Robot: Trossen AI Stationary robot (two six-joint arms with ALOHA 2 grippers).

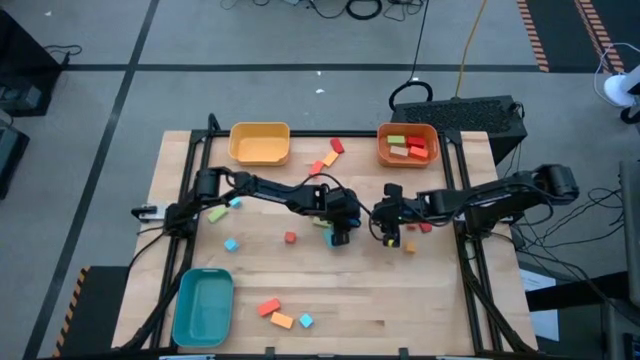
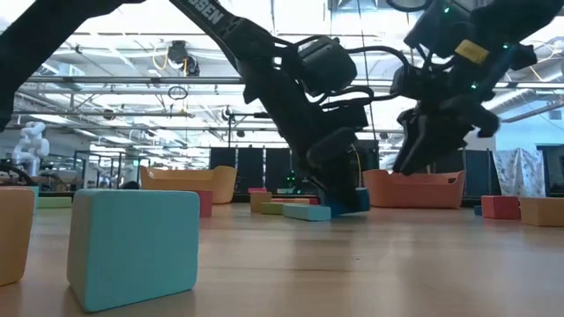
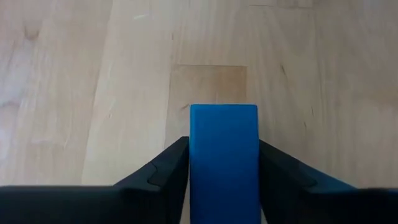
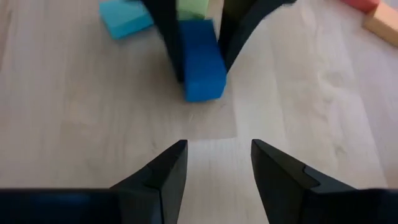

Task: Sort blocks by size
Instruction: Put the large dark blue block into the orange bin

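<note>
A: What sits nearest the low camera?

B: A light blue cube (image 2: 132, 248) on the wooden table (image 1: 400, 300), with a tan block (image 2: 13, 233) at the frame's edge just beside it. From above, that near edge also carries a red block (image 1: 268, 307), an orange one (image 1: 282, 320), and the teal bin (image 1: 203, 307) at the left corner.

A: And mid-table?

B: The left gripper (image 1: 339, 236) is down at the table's centre, its fingers (image 3: 163, 174) set against both sides of a dark blue block (image 3: 224, 158). The block rests low at the table surface; I cannot tell whether the fingers are pressing or only flanking it. A light blue bar (image 2: 306, 211) and a green block (image 4: 193, 9) lie just to its left.

A: The right gripper?

B: The right gripper (image 1: 392, 232) hangs just beside, facing the left one, above the table. Its fingers (image 4: 165, 171) stand apart at a moderate gap with bare wood between them, holding nothing. A small red block (image 1: 425, 227) lies near it.

A: Farther back?

B: A yellow bin (image 1: 260, 143) and an orange bin (image 1: 408, 146) stand along the far edge, the orange one holding red and green blocks. Loose red and orange blocks (image 1: 326, 158) lie between the two bins.
</note>
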